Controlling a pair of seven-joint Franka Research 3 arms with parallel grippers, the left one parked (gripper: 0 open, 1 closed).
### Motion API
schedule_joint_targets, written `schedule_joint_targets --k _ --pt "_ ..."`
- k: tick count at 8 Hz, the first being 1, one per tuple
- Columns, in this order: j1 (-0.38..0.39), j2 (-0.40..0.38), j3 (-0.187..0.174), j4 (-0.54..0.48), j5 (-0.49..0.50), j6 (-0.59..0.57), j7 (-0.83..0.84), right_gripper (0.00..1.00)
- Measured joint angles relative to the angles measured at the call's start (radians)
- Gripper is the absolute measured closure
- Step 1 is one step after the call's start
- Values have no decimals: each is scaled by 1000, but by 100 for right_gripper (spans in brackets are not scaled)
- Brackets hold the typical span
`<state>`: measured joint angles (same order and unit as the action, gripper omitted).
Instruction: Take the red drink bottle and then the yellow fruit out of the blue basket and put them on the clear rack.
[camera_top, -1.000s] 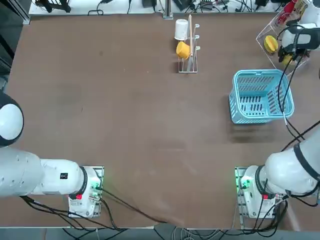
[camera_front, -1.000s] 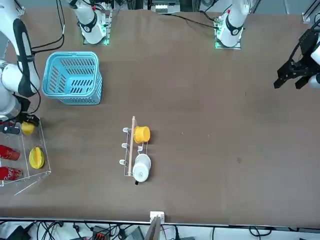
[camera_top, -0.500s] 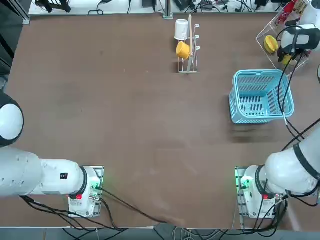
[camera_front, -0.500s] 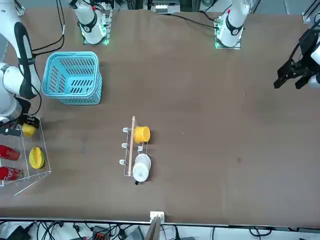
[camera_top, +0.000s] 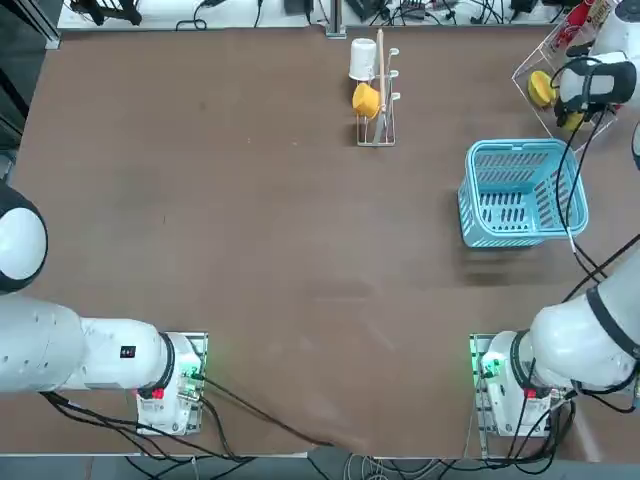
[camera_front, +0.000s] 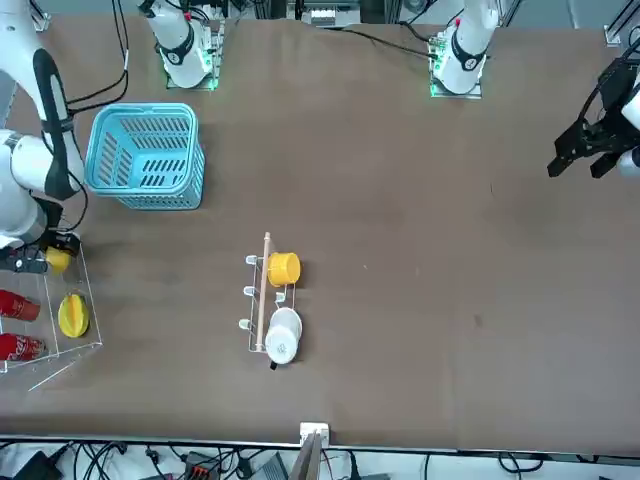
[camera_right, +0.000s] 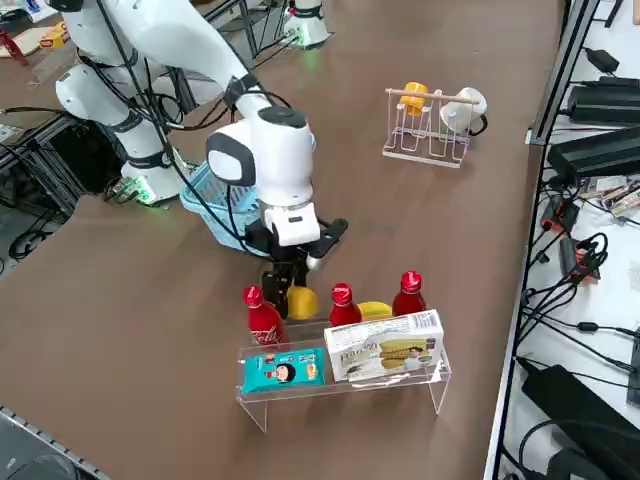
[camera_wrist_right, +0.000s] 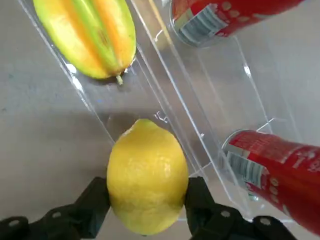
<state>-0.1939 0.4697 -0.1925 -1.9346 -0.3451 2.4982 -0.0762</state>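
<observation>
Brown tabletop (camera_top: 250, 250), three free-standing items on it.
Blue basket (camera_top: 512, 239) sits upright, right side of table, slotted base down; clear rack (camera_right: 300, 392) stands on its legs in the far right area, beyond basket, well apart from wire cup stand (camera_right: 430, 96); stand is upright near far edge, left of both.

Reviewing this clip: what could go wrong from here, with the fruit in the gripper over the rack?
The right gripper has the yellow fruit between its fingers at the clear rack. The fruit is round and smooth, so it might roll once released. The greenish-yellow fruit lies close by, so a sideways drift could nudge it. Red bottles stand near the gripper and could perhaps be knocked as it opens or withdraws.
</observation>
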Motion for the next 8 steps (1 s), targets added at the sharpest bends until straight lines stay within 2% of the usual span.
schedule_joint_targets --k 8 --pt "3 50 2 33 -12 1 0 18"
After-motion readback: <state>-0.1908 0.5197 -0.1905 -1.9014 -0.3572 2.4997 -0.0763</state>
